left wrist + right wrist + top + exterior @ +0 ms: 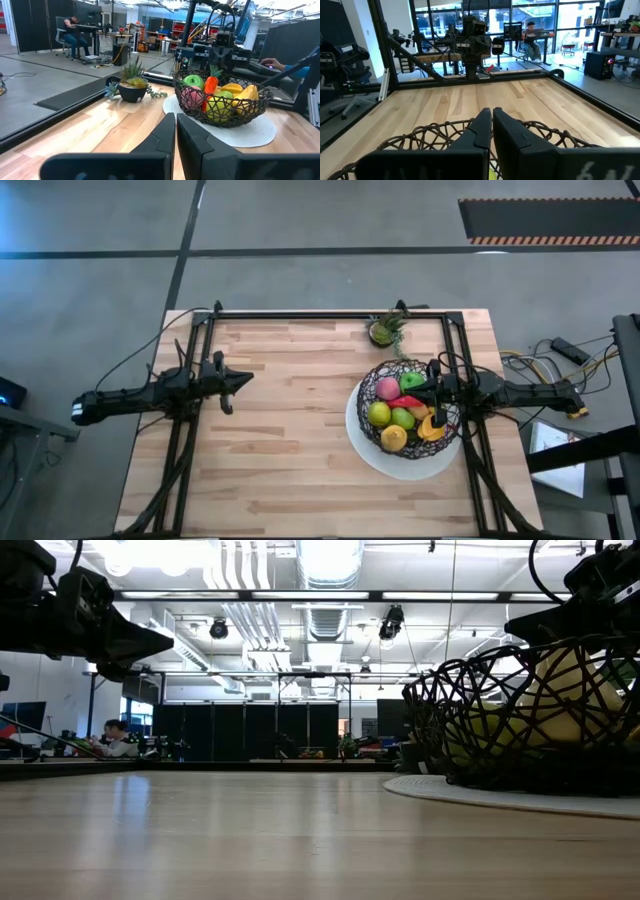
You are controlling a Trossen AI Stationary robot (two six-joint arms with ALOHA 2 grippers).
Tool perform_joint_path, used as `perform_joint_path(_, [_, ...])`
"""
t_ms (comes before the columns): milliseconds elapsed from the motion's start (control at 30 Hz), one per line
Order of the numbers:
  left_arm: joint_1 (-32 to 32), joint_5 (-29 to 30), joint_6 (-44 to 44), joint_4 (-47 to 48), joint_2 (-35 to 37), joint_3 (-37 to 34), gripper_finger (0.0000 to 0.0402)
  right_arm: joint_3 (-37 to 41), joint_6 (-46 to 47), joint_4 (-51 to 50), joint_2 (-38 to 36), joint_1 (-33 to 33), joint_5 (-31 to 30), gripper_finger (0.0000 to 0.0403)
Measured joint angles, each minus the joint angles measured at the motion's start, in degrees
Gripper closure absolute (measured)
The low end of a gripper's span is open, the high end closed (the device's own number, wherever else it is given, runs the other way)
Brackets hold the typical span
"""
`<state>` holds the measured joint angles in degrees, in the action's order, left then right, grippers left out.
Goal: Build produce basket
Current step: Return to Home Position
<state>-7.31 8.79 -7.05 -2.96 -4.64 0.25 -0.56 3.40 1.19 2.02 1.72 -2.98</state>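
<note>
1. The wooden desk (290,440) carries everything.
2. A white plate (400,466) lies on its right half.
3. The wire basket (227,121) stands on that plate.
4. The left pincer (175,117) hangs over the desk's left part with its fingers together, well apart from the basket.
5. The right pincer (491,112) is above the fruit in the basket, fingers together and empty.
6. A potted plant (385,330) stands near the basket.
7. The produce fills the basket: green apples (380,414), pink fruit (388,389), carrot (212,85).

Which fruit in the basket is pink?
The round pink fruit on the basket's side facing the left arm, beside the red carrot. The rest are green, yellow, orange or red.
</note>
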Motion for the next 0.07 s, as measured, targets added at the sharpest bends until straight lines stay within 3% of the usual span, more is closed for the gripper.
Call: perform_joint_path(67, [0.00, 0.27, -0.01, 0.01, 0.00, 0.00, 0.0402, 0.00, 0.02, -0.01, 0.00, 0.00, 0.00, 0.0394])
